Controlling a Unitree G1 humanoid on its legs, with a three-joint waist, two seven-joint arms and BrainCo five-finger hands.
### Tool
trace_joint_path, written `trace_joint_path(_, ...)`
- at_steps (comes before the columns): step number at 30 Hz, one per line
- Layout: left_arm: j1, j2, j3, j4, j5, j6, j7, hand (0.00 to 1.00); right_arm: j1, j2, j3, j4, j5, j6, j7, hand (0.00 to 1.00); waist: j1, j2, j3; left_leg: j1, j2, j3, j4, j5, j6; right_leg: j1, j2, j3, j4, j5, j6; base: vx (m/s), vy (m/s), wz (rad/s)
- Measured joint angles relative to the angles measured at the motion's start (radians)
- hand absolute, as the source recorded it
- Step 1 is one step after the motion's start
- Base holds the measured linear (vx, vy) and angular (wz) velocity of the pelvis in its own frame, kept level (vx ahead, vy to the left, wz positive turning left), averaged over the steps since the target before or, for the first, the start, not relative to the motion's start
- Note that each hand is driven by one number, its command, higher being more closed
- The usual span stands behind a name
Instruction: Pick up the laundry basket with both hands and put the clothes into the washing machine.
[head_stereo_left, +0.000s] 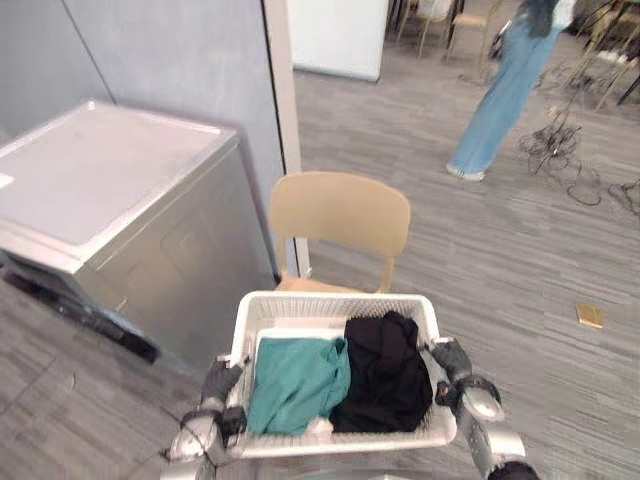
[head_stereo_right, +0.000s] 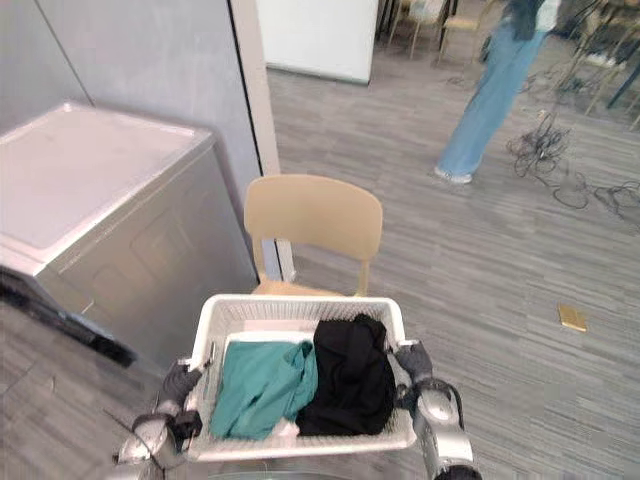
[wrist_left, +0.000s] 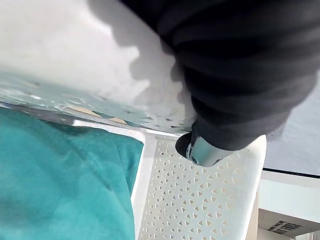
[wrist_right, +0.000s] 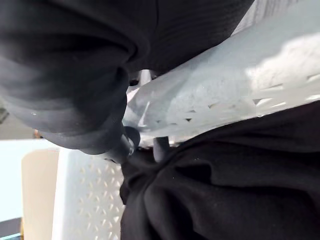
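- Low and centre before the robot: white laundry basket (head_stereo_left: 320, 297), held level between the two hands, its perforated walls facing the camera.
- Left hand (head_stereo_left: 220, 385): on the basket's left side. In its wrist view one dark-tipped fingertip (wrist_left: 200, 150) is hooked over the white rim, clamping it. The other fingers are hidden under the rim.
- Right hand (head_stereo_left: 452, 362): on the basket's right side, mirroring the other. In its wrist view dark fingertips (wrist_right: 131, 139) are curled over the rim to the inside, gripping it just beside the black cloth.
- Contents: teal garment (head_stereo_left: 295, 380) bunched in the left half and black garment (head_stereo_left: 385, 375) heaped in the right half, the two touching along the middle. The black heap lies below the rim.
- Just behind the basket: tan chair (head_stereo_left: 340, 215), backrest toward the far side, its seat mostly covered by the basket's far rim. I cannot tell whether basket and seat touch.
- Left of the chair: silver-grey washing machine (head_stereo_left: 100, 180), set against a grey wall (head_stereo_left: 170, 60), its top lid lying flat and closed. The clothes are in the basket, not in the machine.
- Far right, well apart: person (head_stereo_left: 500, 90) in blue jeans standing on the grey plank floor (head_stereo_left: 480, 250).
- Right of the basket, on the floor: small flat tan object (head_stereo_left: 590, 316).
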Motion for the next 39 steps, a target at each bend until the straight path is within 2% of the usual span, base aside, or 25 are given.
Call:
trace_joint_path(2, -0.114, 0.032, 0.017, 0.038, 0.000, -0.002, 0.025, 1.00, -0.095, 0.001, 0.011, 0.000, 0.014, 0.000, -0.022, 1.00, 0.001, -0.013, 0.055, -0.056, -0.003, 0.006, 0.012, 0.015, 0.005, -0.066, -0.007, 0.001, 0.042, -0.001, 0.001, -0.20, 0.063, 0.08)
trace_joint_path(4, -0.245, 0.073, 0.031, 0.090, 0.000, -0.003, 0.048, 1.00, -0.197, 0.001, 0.018, 0.001, 0.035, -0.001, -0.051, 1.00, 0.010, -0.015, 0.119, -0.102, -0.004, 0.024, 0.036, 0.026, 0.012, -0.123, -0.020, 0.012, 0.082, -0.001, 0.006, -0.17, 0.065, -0.03)
trace_joint_path(6, -0.344, 0.117, 0.038, 0.116, 0.000, -0.012, 0.064, 1.00, -0.280, 0.001, 0.027, 0.002, 0.061, -0.008, -0.078, 1.00, 0.026, -0.015, 0.157, -0.150, -0.006, 0.036, 0.060, 0.032, 0.014, -0.184, -0.034, 0.032, 0.113, 0.001, 0.011, -0.15, 0.057, -0.15)
trace_joint_path(8, -0.412, 0.154, 0.046, 0.137, 0.000, -0.013, 0.078, 1.00, -0.340, 0.002, 0.039, 0.003, 0.086, -0.015, -0.095, 1.00, 0.028, -0.014, 0.189, -0.179, -0.005, 0.038, 0.074, 0.036, 0.015, -0.214, -0.035, 0.037, 0.128, 0.003, 0.013, -0.08, 0.034, -0.07)
trace_joint_path(12, -0.564, 0.189, 0.045, 0.262, 0.009, -0.015, 0.092, 1.00, -0.437, -0.003, 0.051, 0.051, 0.095, -0.038, -0.127, 1.00, 0.037, -0.013, 0.205, -0.250, 0.001, 0.038, 0.107, 0.036, 0.014, -0.285, -0.031, 0.043, 0.157, 0.003, 0.013, -0.05, -0.005, -0.06)
trace_joint_path(16, -0.725, 0.194, 0.037, 0.353, 0.051, -0.012, 0.094, 1.00, -0.531, -0.032, 0.041, 0.082, 0.108, -0.043, -0.173, 1.00, 0.040, -0.015, 0.258, -0.307, 0.009, 0.040, 0.132, 0.037, 0.011, -0.350, -0.025, 0.053, 0.187, 0.003, 0.013, -0.04, -0.013, -0.07)
trace_joint_path(20, -0.823, 0.191, 0.032, 0.407, 0.090, -0.011, 0.096, 1.00, -0.576, -0.040, 0.011, 0.092, 0.109, -0.043, -0.191, 1.00, 0.038, -0.020, 0.295, -0.335, 0.022, 0.045, 0.144, 0.037, 0.011, -0.380, -0.015, 0.057, 0.196, 0.005, 0.012, 0.00, -0.026, -0.08)
trace_joint_path(23, -0.868, 0.191, 0.024, 0.450, 0.120, -0.010, 0.116, 1.00, -0.631, -0.041, 0.004, 0.154, 0.109, -0.042, -0.197, 1.00, 0.034, -0.021, 0.300, -0.362, 0.034, 0.056, 0.165, 0.037, 0.011, -0.405, -0.007, 0.057, 0.207, 0.005, 0.012, 0.03, -0.036, -0.09)
trace_joint_path(24, -0.890, 0.190, 0.022, 0.473, 0.128, -0.010, 0.119, 1.00, -0.645, -0.043, 0.003, 0.170, 0.109, -0.042, -0.200, 0.00, 0.027, -0.021, 0.304, -0.367, 0.039, 0.059, 0.170, 0.037, 0.010, -0.409, -0.002, 0.058, 0.209, 0.005, 0.012, 0.02, -0.027, -0.07)
trace_joint_path(25, -0.900, 0.190, 0.021, 0.482, 0.136, -0.008, 0.123, 1.00, -0.648, -0.043, 0.003, 0.170, 0.109, -0.042, -0.201, 0.00, 0.026, -0.022, 0.307, -0.371, 0.042, 0.061, 0.174, 0.037, 0.010, -0.411, 0.000, 0.058, 0.210, 0.005, 0.011, 0.02, -0.028, -0.05)
trace_joint_path(26, -0.916, 0.189, 0.019, 0.500, 0.152, -0.008, 0.138, 0.00, -0.656, -0.043, 0.003, 0.171, 0.109, -0.042, -0.202, 0.00, 0.024, -0.021, 0.308, -0.379, 0.047, 0.062, 0.176, 0.037, 0.010, -0.420, 0.003, 0.057, 0.214, 0.005, 0.011, 0.00, -0.026, -0.07)
trace_joint_path(31, -0.937, 0.177, 0.040, 0.531, 0.154, -0.002, 0.207, 0.00, -0.691, -0.045, 0.015, 0.201, 0.109, -0.042, -0.194, 0.00, 0.021, -0.021, 0.309, -0.388, 0.055, 0.079, 0.176, 0.036, 0.010, -0.449, 0.004, 0.066, 0.231, 0.004, 0.011, 0.00, -0.017, -0.10)
trace_joint_path(36, -0.936, 0.170, 0.157, 0.556, 0.155, 0.032, 0.254, 0.00, -0.704, -0.044, 0.090, 0.223, 0.128, -0.041, -0.136, 0.00, 0.026, -0.021, 0.309, -0.389, 0.063, 0.079, 0.176, 0.036, 0.010, -0.454, 0.009, 0.060, 0.239, 0.002, 0.007, 0.00, -0.003, -0.01)
trace_joint_path(39, -0.932, 0.186, 0.209, 0.556, 0.162, 0.035, 0.268, 0.00, -0.700, -0.041, 0.144, 0.241, 0.139, -0.037, -0.109, 0.00, 0.029, -0.021, 0.309, -0.389, 0.063, 0.079, 0.176, 0.036, 0.010, -0.453, 0.009, 0.059, 0.240, 0.002, 0.007, 0.00, 0.000, 0.00)
